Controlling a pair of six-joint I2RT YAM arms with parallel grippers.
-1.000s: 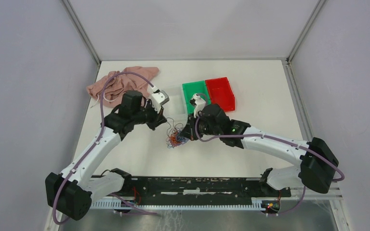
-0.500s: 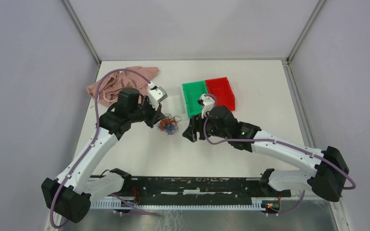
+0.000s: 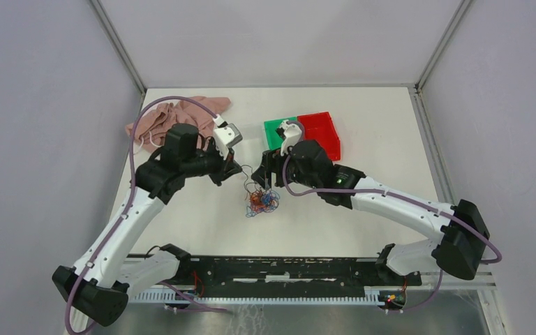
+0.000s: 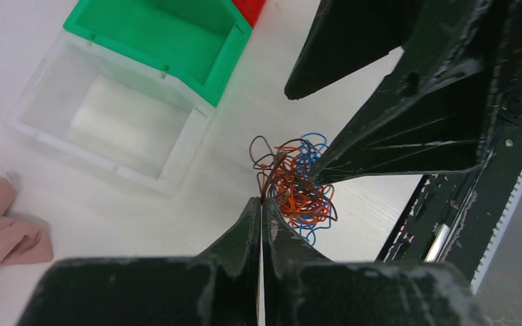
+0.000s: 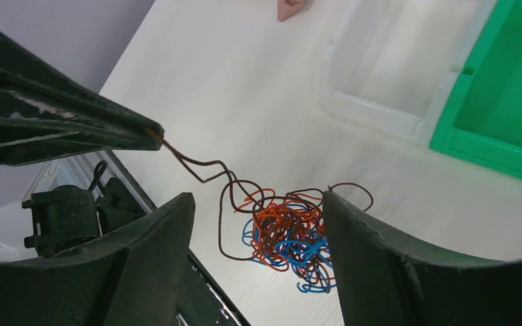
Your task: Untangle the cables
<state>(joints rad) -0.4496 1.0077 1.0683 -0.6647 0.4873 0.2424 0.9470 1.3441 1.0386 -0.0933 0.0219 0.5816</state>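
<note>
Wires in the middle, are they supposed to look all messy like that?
Yes, that looks odd: the cables are bunched in one knotted wad mid-table, orange, blue and dark strands mixed. One dark strand sticks out, pinched by the shut left gripper. The pink cloth is crumpled at the far left corner.

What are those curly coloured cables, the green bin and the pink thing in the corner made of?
The cables look like thin plastic-coated wire: glossy orange, blue and brown strands that hold their kinks. The green bin seems moulded plastic, smooth and slightly shiny with crisp edges. The pink thing looks like soft matte cloth, rumpled into folds.
</note>
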